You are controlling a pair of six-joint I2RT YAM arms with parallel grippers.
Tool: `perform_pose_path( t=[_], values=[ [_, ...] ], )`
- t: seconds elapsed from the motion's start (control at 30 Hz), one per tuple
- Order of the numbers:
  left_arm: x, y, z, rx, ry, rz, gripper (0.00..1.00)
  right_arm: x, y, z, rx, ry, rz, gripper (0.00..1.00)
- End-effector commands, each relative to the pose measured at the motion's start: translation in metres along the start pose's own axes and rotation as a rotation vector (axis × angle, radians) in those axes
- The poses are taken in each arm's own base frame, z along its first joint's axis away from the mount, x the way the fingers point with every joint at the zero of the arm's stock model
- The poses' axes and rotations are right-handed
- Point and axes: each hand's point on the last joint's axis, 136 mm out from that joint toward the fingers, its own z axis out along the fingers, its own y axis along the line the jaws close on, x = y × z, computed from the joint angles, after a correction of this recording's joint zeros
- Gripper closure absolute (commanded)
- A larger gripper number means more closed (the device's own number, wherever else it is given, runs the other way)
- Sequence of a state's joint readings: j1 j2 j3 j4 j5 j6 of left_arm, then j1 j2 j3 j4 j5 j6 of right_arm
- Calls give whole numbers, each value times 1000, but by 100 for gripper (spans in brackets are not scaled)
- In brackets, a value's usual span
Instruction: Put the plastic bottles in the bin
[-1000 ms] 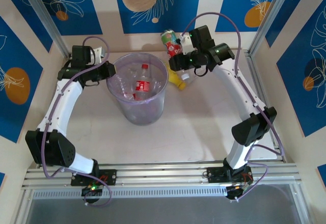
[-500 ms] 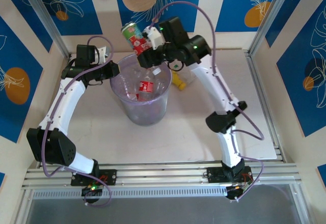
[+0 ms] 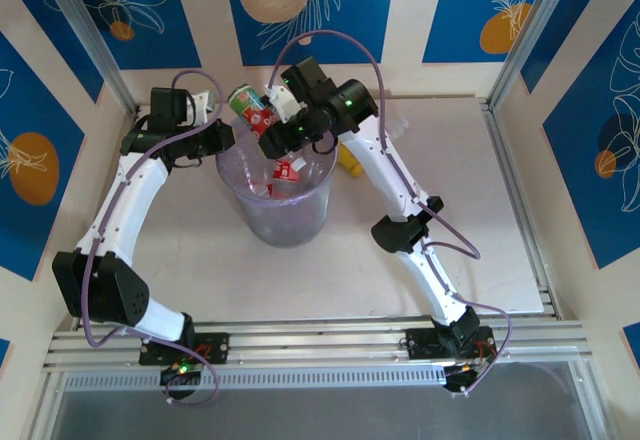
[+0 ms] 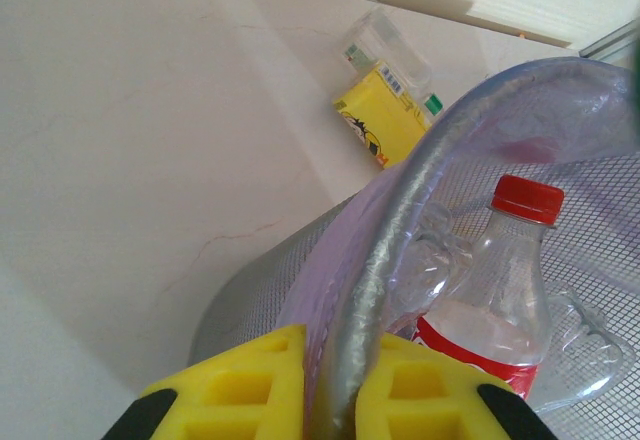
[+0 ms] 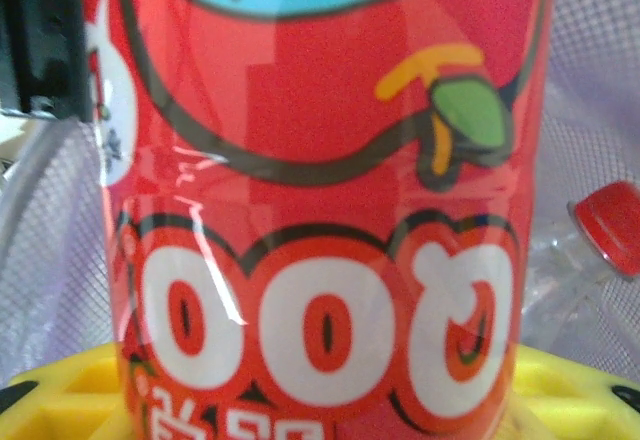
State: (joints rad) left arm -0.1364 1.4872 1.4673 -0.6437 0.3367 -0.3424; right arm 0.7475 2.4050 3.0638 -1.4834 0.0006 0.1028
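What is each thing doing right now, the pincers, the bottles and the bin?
Left pincer: shut on the rim of the bin.
Right pincer: shut on the red-labelled bottle.
Red-labelled bottle: held over the bin.
Red-capped bottle: inside the bin, cap on.
Yellow bottle: lying on the table.
Bin: upright, open-topped.

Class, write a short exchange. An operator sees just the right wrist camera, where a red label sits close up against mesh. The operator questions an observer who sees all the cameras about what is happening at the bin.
Operator: I see a red label close up, with mesh behind it. Where is this bottle relative to the bin?
Observer: In the top camera the right gripper holds the green-topped bottle above the far edge of the bin's mouth.
Operator: What is the left arm doing?
Observer: The left gripper is shut on the bin's rim, clamping its wall.
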Motion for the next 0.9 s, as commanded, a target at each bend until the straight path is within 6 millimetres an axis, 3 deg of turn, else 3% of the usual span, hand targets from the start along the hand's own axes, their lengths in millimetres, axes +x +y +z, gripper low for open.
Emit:
perform_pose_path(
  t=[0.0, 0.2, 0.4, 0.53, 0.87],
  values=[
    [29, -1, 21, 0, 119, -30, 100, 15, -3, -2, 42, 61, 9, 51],
    [28, 0, 21, -1, 118, -27, 100, 30, -12, 3, 79, 126, 19, 47],
    [29, -1, 22, 2, 121, -30, 100, 31, -15, 1, 90, 131, 20, 26],
    [28, 0, 21, -1, 119, -29, 100, 31, -16, -4, 98, 130, 15, 18],
    [27, 0, 20, -11, 119, -25, 100, 21, -12, -48, 77, 47, 23, 15]
  ],
)
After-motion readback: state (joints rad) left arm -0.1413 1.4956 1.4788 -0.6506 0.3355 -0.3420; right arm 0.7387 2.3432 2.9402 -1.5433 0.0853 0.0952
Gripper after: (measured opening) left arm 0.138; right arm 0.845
